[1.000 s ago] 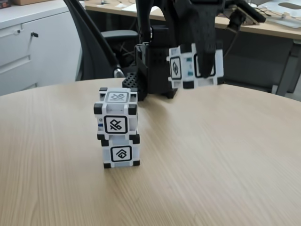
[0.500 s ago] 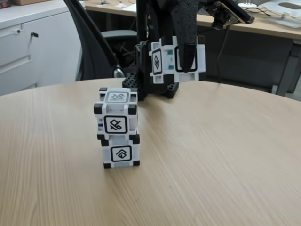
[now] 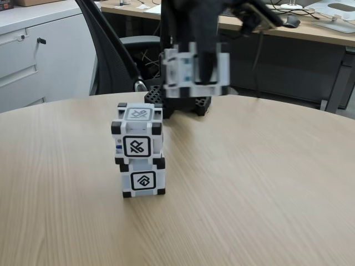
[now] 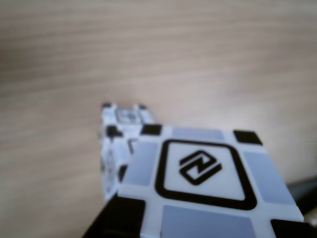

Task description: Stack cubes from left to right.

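Aloft, gripper (image 3: 206, 69) clasps third cube (image 3: 195, 72) beyond two-cube stack (image 3: 138, 151).

In the fixed view we see one cube (image 3: 137, 129) stacked on another (image 3: 143, 181) mid-bench (image 3: 249, 183); the third cube (image 3: 195, 71) hangs in the claw (image 3: 206, 66), above and toward the far edge.

The arm (image 3: 191, 25) is made all of black plastic. A rough, dotted skin is seen on its fingers (image 3: 206, 58). A thin black cable is hung at 3 o'clock. The black base (image 3: 177, 102), cut with small square holes, is seen at 6 o'clock.
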Controlling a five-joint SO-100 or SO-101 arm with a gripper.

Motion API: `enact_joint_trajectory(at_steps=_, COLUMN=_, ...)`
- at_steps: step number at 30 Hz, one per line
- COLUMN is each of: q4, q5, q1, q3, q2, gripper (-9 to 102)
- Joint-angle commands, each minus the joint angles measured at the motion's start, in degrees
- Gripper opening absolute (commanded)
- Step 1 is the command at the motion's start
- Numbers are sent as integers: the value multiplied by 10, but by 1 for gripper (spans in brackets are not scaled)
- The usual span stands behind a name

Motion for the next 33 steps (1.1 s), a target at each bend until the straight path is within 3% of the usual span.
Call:
enact_joint_trajectory(at_steps=1, q4=-3, q5=-29, q1=40, q3=-13, q2=14, gripper=0)
enact_joint_trajectory(at_steps=16, q4=-4, q5=-101, q1=161, q3=-13, q2=14, gripper=0)
enact_joint_trajectory(at_steps=33, q4=-11, q5=-97, q1=156, q3=-4, q2=15, gripper=0)
